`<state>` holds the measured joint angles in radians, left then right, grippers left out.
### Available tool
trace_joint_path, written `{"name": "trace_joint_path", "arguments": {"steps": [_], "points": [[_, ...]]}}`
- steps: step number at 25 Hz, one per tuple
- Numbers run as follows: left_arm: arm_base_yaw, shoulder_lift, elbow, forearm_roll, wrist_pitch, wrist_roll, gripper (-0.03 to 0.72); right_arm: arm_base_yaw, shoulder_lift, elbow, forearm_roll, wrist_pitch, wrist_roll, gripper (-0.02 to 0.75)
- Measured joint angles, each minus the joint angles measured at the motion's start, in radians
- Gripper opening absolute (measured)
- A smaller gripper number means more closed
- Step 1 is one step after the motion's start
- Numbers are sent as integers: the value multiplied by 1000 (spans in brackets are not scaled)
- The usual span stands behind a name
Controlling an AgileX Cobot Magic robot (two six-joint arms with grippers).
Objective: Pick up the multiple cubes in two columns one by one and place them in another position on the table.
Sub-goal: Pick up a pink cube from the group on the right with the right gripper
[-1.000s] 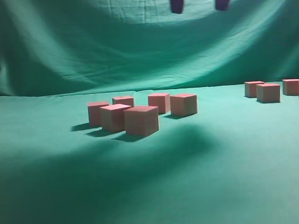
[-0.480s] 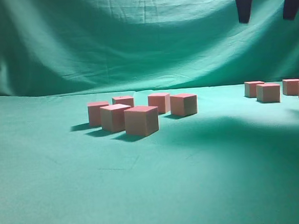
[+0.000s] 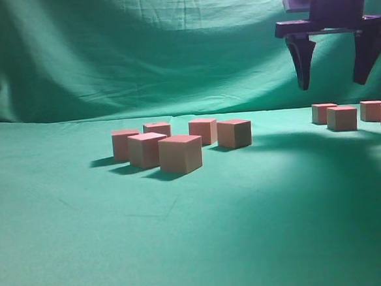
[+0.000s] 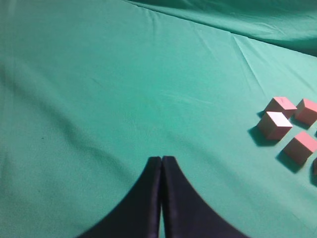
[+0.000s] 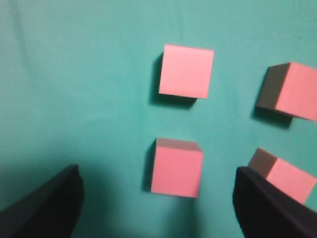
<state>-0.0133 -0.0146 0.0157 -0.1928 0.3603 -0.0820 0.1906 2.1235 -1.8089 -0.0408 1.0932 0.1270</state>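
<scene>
Several pinkish-red cubes stand in a group at the middle of the green table (image 3: pixel 197 234), the nearest cube (image 3: pixel 180 153) in front. Several more cubes (image 3: pixel 342 117) stand at the far right. My right gripper (image 3: pixel 334 74) hangs open and empty above that right group. In the right wrist view a cube (image 5: pixel 177 167) lies between and below the open fingers (image 5: pixel 157 198), another cube (image 5: pixel 186 71) beyond it, two more cubes (image 5: pixel 292 91) at the right. My left gripper (image 4: pixel 162 161) is shut and empty over bare cloth, with several cubes (image 4: pixel 275 125) off to its right.
A draped green cloth backdrop (image 3: pixel 138 55) rises behind the table. The right gripper casts a broad shadow (image 3: pixel 323 173) over the table's right side. The left wrist view shows wide bare cloth (image 4: pixel 99 89) left of the cubes.
My right gripper has moved right from above the middle group and come down, and now hangs open above the right-hand cubes. Its shadow shifted right. The cubes have not moved.
</scene>
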Motion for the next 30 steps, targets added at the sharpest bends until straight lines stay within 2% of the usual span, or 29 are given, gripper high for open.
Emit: {"name": "trace_joint_path", "arguments": {"steps": [2, 3, 6, 16, 23, 30], "points": [[0, 0, 0, 0, 0, 0, 0, 0, 17, 0, -9, -14, 21, 596], [0, 0, 0, 0, 0, 0, 0, 0, 27, 0, -17, -16, 32, 543], [0, 0, 0, 0, 0, 0, 0, 0, 51, 0, -49, -23, 54, 543], [0, 0, 0, 0, 0, 0, 0, 0, 117, 0, -54, -44, 68, 543], [0, 0, 0, 0, 0, 0, 0, 0, 125, 0, -54, -34, 72, 260], [0, 0, 0, 0, 0, 0, 0, 8, 54, -1, -54, 18, 72, 267]]}}
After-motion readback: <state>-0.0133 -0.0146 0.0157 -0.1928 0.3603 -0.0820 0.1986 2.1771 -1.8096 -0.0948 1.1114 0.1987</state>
